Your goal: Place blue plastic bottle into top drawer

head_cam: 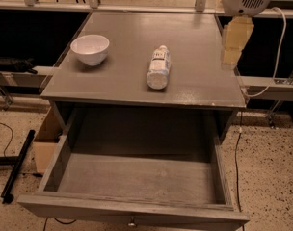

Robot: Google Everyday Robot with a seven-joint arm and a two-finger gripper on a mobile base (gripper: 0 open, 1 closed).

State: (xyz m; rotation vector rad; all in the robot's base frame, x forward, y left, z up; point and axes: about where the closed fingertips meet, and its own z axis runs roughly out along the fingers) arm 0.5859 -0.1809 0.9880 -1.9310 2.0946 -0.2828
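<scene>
The blue plastic bottle [158, 67] lies on its side on the grey cabinet top [194, 37], near the middle, its white cap pointing to the back. The top drawer [132, 209] is pulled far out below the cabinet top and its inside is bare; its small round knob [132, 222] shows at the bottom edge. My gripper [235, 44], tan under a white wrist, hangs above the right edge of the cabinet top, to the right of the bottle and apart from it, holding nothing.
A white bowl [90, 48] stands at the left of the cabinet top. A cardboard box [44, 146] sits on the floor left of the drawer. Cables [238, 148] run over the speckled floor on the right, and a black bar [16, 165] lies on the left.
</scene>
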